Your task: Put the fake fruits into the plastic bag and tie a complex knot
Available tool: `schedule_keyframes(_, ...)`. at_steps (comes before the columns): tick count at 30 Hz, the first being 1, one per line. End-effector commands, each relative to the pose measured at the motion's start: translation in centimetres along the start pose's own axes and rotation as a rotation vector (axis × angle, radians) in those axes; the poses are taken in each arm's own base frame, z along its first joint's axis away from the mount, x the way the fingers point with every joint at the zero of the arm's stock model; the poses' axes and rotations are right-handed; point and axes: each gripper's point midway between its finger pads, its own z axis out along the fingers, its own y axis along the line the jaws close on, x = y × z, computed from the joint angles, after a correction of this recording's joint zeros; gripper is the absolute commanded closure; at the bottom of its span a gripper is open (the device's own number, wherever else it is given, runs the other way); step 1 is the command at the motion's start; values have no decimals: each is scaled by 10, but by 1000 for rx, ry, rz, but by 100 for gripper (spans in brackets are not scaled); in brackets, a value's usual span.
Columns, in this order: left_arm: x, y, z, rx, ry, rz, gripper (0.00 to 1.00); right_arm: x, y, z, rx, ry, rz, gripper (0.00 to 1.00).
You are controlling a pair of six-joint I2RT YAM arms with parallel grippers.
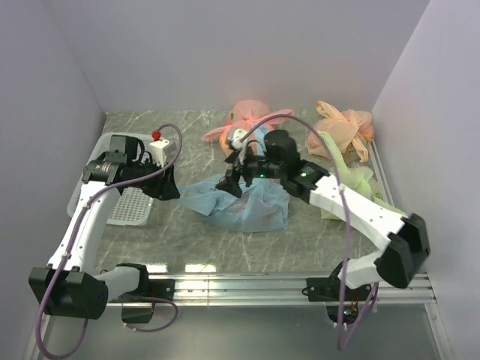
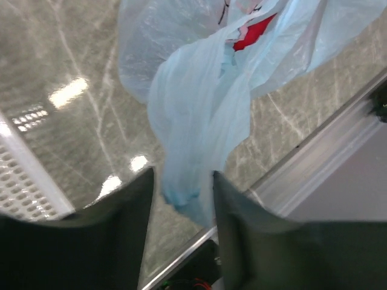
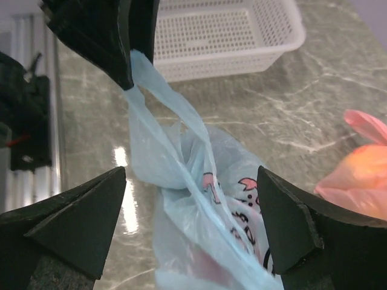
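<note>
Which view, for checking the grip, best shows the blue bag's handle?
Right wrist: the thin light blue plastic bag handle stretches whole from the left tool. Left wrist shows it bunched, blurred; top external, only crumpled blue.

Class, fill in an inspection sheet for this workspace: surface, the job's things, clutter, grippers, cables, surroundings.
Surface: grey marbled table, with glare patches near the front.
Job's things: light blue plastic bag lying mid-table, no knot seen; something red shows inside, too hidden to name.
Clutter: white perforated basket on the left; pink-orange bags at the back; yellow-green bag on the right.
Grippers: left gripper closing on a bag handle; right gripper open above the bag.
Cables: mauve cables looped along both arms.
Surroundings: pale walls on three sides; metal rail at the near edge.
</note>
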Motion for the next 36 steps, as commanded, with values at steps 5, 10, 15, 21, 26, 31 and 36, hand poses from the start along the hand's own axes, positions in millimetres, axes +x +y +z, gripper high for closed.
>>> schedule_keyframes(5, -24, -12, 3, 116, -37, 39, 87, 2, 11, 64, -72, -111, -143, 4)
schedule_keyframes(10, -39, -12, 3, 128, -65, 65, 98, 19, 17, 89, -122, -98, -90, 4)
schedule_keyframes(15, -61, -14, 2, 160, -98, 86, 100, 64, 23, 96, -165, -7, -59, 3)
schedule_keyframes(21, -92, -24, -5, 208, -184, 105, 100, 96, 20, 105, -163, 77, 13, 7)
schedule_keyframes(26, -129, -28, -3, 245, -329, 109, 100, 110, 17, 108, -169, 105, 138, 39)
schedule_keyframes(31, -154, -28, 8, 253, -457, 3, 100, 128, 10, 107, -145, 114, 264, 58)
schedule_keyframes(36, -155, -31, 21, 277, -482, -66, 71, 124, 6, 102, -153, 86, 304, 100)
